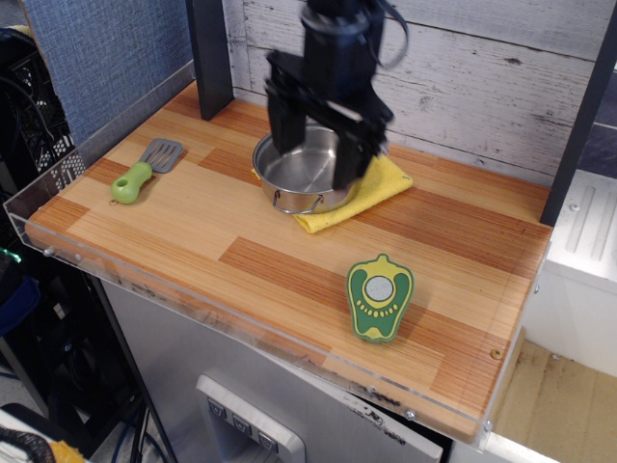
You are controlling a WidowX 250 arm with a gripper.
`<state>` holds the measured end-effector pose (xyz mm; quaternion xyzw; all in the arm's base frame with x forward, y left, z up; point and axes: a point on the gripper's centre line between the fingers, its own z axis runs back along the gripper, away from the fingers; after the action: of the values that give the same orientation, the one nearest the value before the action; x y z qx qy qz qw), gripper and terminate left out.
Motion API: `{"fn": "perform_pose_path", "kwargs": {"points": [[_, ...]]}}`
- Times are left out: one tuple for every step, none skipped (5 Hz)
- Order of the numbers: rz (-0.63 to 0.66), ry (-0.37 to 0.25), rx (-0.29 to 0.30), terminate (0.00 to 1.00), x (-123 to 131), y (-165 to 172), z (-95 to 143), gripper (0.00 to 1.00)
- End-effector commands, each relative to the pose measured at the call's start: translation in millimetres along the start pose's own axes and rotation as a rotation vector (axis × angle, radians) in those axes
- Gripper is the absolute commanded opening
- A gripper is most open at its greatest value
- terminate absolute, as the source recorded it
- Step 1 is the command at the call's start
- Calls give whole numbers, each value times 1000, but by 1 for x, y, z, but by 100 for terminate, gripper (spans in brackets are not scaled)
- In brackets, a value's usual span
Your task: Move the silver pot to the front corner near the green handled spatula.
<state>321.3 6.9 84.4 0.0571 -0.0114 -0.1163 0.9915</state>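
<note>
The silver pot (301, 179) sits on a yellow cloth (376, 185) at the back middle of the table. My gripper (316, 152) hangs open right over the pot, one finger (282, 123) at its left rim and the other finger (353, 159) at its right rim, hiding the pot's far side. The green handled spatula (142, 171) lies at the left, blade pointing back. The front corner (48, 220) of the striped wood top lies just ahead of the spatula, inside the clear acrylic rim.
A green-and-yellow pepper-shaped toy (379, 295) lies at the front right. A dark post (208, 53) stands at the back left. A white plank wall (463, 77) runs along the back. The acrylic rim (193, 307) edges the front.
</note>
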Motion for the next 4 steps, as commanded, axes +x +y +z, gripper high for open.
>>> {"fn": "perform_pose_path", "kwargs": {"points": [[33, -1, 1, 0, 26, 27, -23, 100], [54, 20, 7, 0, 30, 36, -34, 100], [67, 25, 6, 0, 28, 40, -40, 100], [66, 27, 11, 0, 26, 40, -41, 100]]}}
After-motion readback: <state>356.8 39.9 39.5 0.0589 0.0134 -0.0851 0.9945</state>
